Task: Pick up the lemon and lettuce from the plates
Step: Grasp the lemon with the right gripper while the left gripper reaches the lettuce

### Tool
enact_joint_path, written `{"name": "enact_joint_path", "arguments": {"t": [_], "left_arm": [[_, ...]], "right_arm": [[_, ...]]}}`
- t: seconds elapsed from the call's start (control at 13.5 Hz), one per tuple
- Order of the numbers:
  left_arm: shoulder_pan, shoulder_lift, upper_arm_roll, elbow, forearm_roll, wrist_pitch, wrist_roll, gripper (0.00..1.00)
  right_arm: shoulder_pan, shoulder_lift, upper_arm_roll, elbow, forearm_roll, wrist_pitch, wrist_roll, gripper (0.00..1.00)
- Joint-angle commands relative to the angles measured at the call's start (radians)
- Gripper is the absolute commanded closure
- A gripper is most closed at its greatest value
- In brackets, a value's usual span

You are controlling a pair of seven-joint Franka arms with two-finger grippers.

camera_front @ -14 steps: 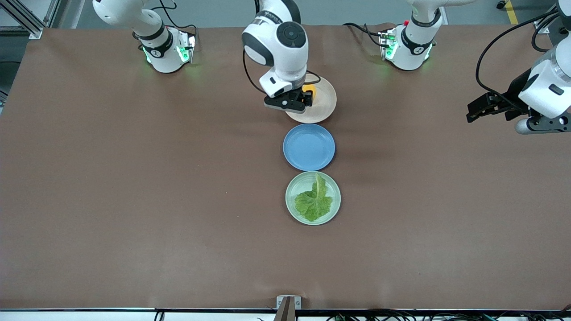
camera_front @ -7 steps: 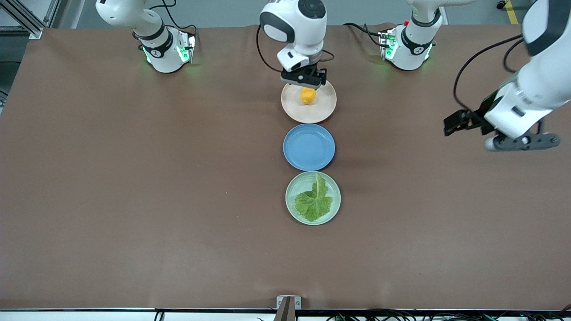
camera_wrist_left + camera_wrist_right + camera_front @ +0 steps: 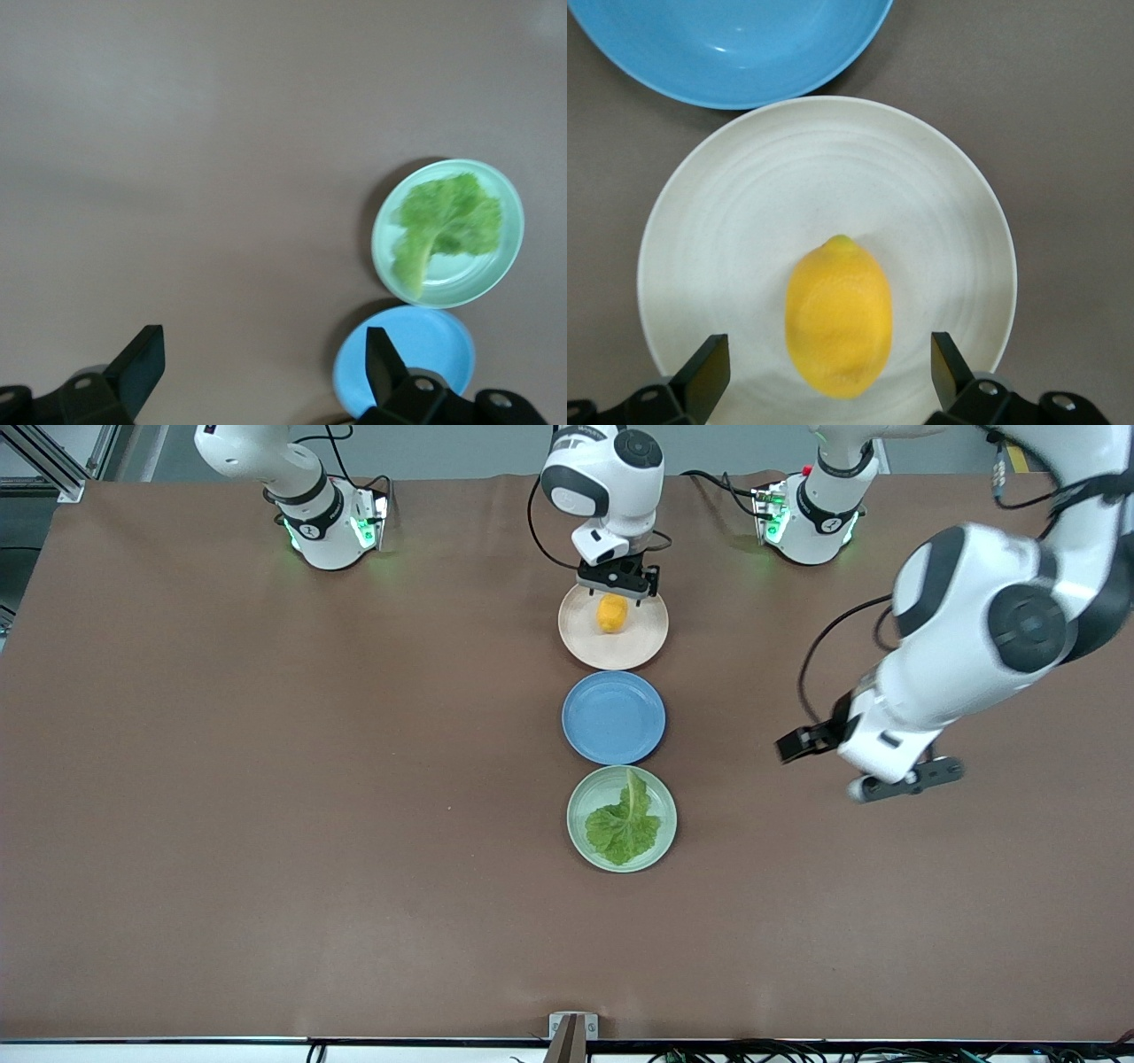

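Yellow lemon (image 3: 612,613) is lying on the cream plate (image 3: 642,646), and the right gripper (image 3: 617,584) is hanging over the plate's 12 o'clock rim with fingers spread wide, grasping nothing. Lettuce (image 3: 625,825) is resting in the green plate (image 3: 578,838). The left gripper (image 3: 795,745), also spread and empty, is hovering over bare table (image 3: 266,779) toward the left arm's end. I think the round lemon is risking to roll away if the fingers are closing off-centre.

Blue plate (image 3: 726,49) cut off by right wrist view's edge; also cut in left wrist view. Lettuce (image 3: 443,221) blurred there.
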Motion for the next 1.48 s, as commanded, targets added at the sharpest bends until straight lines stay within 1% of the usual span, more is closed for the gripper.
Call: {"name": "enact_joint_path", "arguments": {"t": [0.0, 0.15, 0.3, 0.37, 0.52, 0.59, 0.66, 0.81, 0.89, 0.96, 1.03, 1.11, 1.18, 1.26, 1.33, 1.4], "left_arm": [[-0.058, 0.092, -0.002, 0.022, -0.014, 0.098, -0.132, 0.0], [-0.104, 0.153, -0.002, 0.024, -0.01, 0.15, -0.204, 0.0], [-0.157, 0.213, 0.002, 0.038, 0.003, 0.189, -0.214, 0.0], [-0.196, 0.241, 0.004, 0.054, 0.025, 0.221, -0.217, 0.0], [-0.23, 0.299, 0.004, 0.076, 0.091, 0.258, -0.234, 0.01], [-0.24, 0.328, 0.004, 0.09, 0.113, 0.279, -0.241, 0.03], [-0.26, 0.353, 0.005, 0.099, 0.128, 0.293, -0.241, 0.08], [-0.289, 0.408, 0.007, 0.119, 0.162, 0.339, -0.252, 0.11], [-0.294, 0.423, 0.008, 0.119, 0.177, 0.365, -0.254, 0.14], [-0.296, 0.431, 0.007, 0.117, 0.203, 0.374, -0.257, 0.17], [-0.299, 0.436, 0.007, 0.113, 0.225, 0.375, -0.258, 0.2], [-0.299, 0.442, 0.008, 0.11, 0.228, 0.375, -0.26, 0.21], [-0.302, 0.452, 0.008, 0.108, 0.228, 0.375, -0.26, 0.25], [-0.311, 0.463, 0.008, 0.108, 0.228, 0.375, -0.26, 0.27], [-0.326, 0.472, 0.01, 0.11, 0.227, 0.376, -0.264, 0.28], [-0.332, 0.476, 0.011, 0.108, 0.228, 0.375, -0.275, 0.28]], "right_arm": [[0.005, 0.023, -0.011, 0.01, -0.035, 0.016, 0.024, 0.0], [0.005, 0.04, -0.012, 0.01, -0.04, 0.023, 0.024, 0.0], [0.005, 0.052, -0.012, 0.01, -0.041, 0.045, 0.025, 0.0], [0.008, 0.055, -0.012, 0.008, -0.041, 0.056, 0.025, 0.0], [0.008, 0.066, -0.012, 0.01, -0.041, 0.063, 0.047, 0.0], [0.008, 0.069, -0.012, 0.01, -0.041, 0.071, 0.05, 0.0], [0.008, 0.07, -0.012, 0.008, -0.041, 0.074, 0.05, 0.0], [0.008, 0.075, -0.012, 0.008, -0.041, 0.077, 0.05, 0.01], [0.008, 0.075, -0.012, 0.008, -0.041, 0.076, 0.05, 0.03], [0.008, 0.075, -0.012, 0.007, -0.041, 0.076, 0.05, 0.08], [0.008, 0.075, -0.012, 0.007, -0.041, 0.076, 0.05, 0.14], [0.008, 0.075, -0.012, 0.007, -0.04, 0.076, 0.05, 0.23], [0.008, 0.075, -0.012, 0.005, -0.04, 0.076, 0.05, 0.29], [0.01, 0.075, -0.011, 0.005, -0.04, 0.076, 0.051, 0.3], [0.008, 0.075, -0.011, 0.004, -0.038, 0.076, 0.053, 0.33], [0.008, 0.075, -0.011, 0.004, -0.038, 0.073, 0.056, 0.44]]}}
